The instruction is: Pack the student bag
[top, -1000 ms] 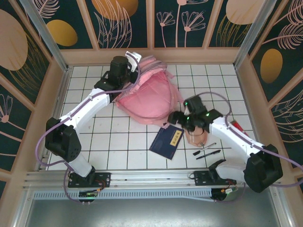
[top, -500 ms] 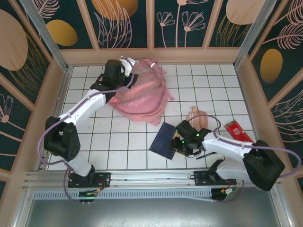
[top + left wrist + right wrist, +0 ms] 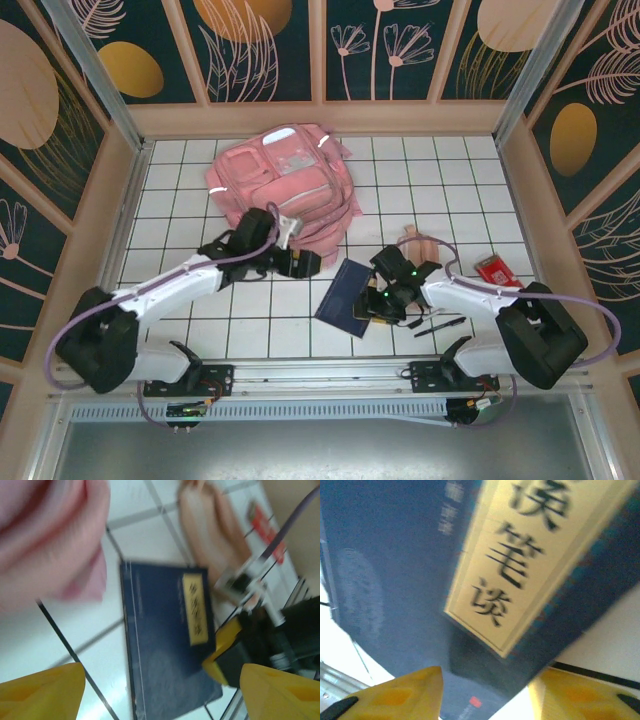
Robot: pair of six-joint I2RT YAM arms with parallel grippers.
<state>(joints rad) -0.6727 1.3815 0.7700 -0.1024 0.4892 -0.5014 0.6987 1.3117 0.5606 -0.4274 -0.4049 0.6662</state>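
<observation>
Hovering beside the near edge of the student bag (image 3: 285,185), your left gripper (image 3: 305,264) has its fingers spread wide. That bag's lying at the back left of the table (image 3: 450,185). Your right gripper (image 3: 377,302) sits low over the dark blue notebook (image 3: 345,295), fingers apart, clamping nothing.

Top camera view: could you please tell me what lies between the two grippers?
A dark blue notebook lies flat between the left gripper and the right gripper, as the top view shows.
</observation>
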